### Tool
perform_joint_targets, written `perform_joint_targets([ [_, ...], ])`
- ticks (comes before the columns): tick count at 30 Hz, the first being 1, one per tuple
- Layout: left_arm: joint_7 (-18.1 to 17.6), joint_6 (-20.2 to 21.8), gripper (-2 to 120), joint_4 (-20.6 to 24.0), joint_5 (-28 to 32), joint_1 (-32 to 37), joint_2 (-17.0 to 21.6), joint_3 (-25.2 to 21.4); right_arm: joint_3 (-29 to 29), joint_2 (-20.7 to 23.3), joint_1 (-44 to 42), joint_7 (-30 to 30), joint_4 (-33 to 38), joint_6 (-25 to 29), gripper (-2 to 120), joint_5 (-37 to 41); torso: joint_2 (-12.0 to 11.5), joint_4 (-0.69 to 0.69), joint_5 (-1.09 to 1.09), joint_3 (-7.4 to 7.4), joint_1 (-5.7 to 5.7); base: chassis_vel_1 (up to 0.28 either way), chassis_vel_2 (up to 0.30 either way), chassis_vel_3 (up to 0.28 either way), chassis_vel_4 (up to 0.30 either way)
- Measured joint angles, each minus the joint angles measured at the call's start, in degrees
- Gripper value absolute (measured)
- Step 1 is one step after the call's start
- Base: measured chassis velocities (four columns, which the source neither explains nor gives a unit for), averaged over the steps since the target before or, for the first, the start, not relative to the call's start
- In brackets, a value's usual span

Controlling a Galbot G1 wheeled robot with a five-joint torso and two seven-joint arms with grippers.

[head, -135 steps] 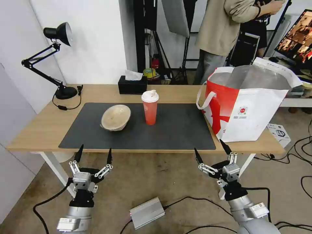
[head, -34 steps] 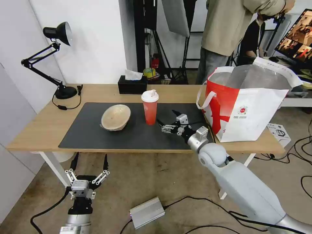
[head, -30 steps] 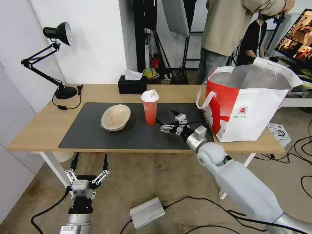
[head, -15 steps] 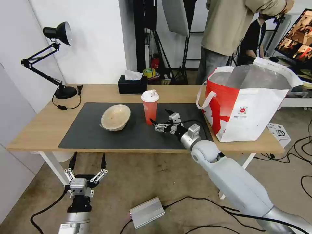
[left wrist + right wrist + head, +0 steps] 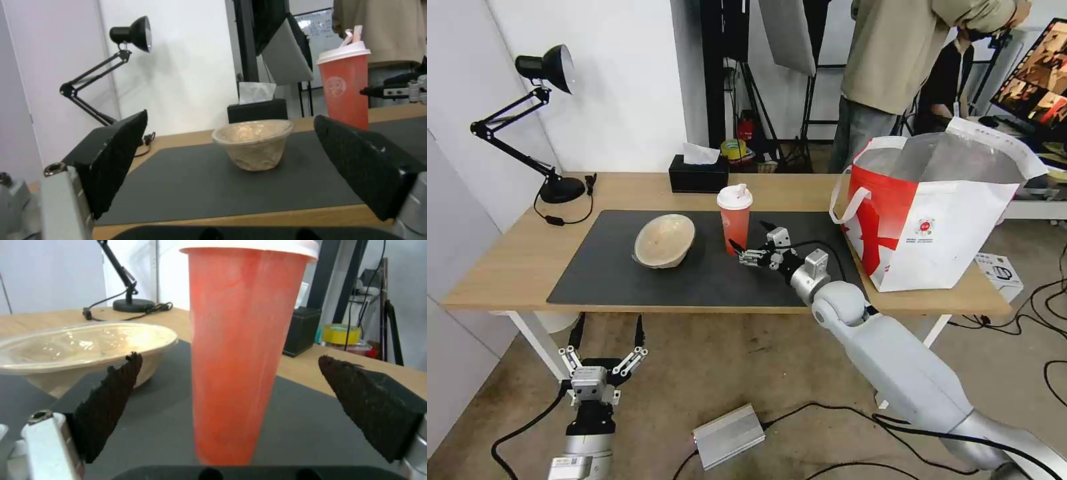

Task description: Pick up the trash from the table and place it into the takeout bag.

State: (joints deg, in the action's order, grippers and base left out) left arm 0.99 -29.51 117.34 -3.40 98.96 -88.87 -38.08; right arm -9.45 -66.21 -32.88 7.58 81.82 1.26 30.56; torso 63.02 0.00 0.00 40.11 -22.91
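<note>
A tall red cup (image 5: pixel 734 227) with a white lid stands upright on the dark grey mat (image 5: pixel 707 283) of the light-wood table (image 5: pixel 507 267). Left of it a beige bowl (image 5: pixel 664 240) stands upright. My right gripper (image 5: pixel 748 235) hovers low over the mat, open, just right of the cup. In the right wrist view the cup (image 5: pixel 240 350) stands between the spread fingers (image 5: pixel 111 396), not touching them, with the bowl (image 5: pixel 80 346) beyond. The red-and-white takeout bag (image 5: pixel 934 213) stands open at the table's right end. My left gripper (image 5: pixel 609 325) waits open in front of the table, facing the bowl (image 5: pixel 253 143).
A black desk lamp (image 5: pixel 540 73) and its cord sit at the back left, a black tissue box (image 5: pixel 697 175) at the back middle. On the floor lie a silver box (image 5: pixel 728 437) and cables. A person stands behind the table near the bag.
My right arm moved forward from in front of the table over the mat and slid left until its open fingers reached the cup. The left gripper sank slightly.
</note>
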Motion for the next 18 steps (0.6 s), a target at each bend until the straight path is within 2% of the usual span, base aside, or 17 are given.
perform_joint_targets([
  [18,0.0,0.1,100,-0.8,0.3,-0.6,0.3,-0.7,-0.3,-3.8,3.2,1.0,-8.0,1.6,100,-1.6,0.0,0.0,0.0,0.0,0.0,0.0,0.0,0.0,0.0],
])
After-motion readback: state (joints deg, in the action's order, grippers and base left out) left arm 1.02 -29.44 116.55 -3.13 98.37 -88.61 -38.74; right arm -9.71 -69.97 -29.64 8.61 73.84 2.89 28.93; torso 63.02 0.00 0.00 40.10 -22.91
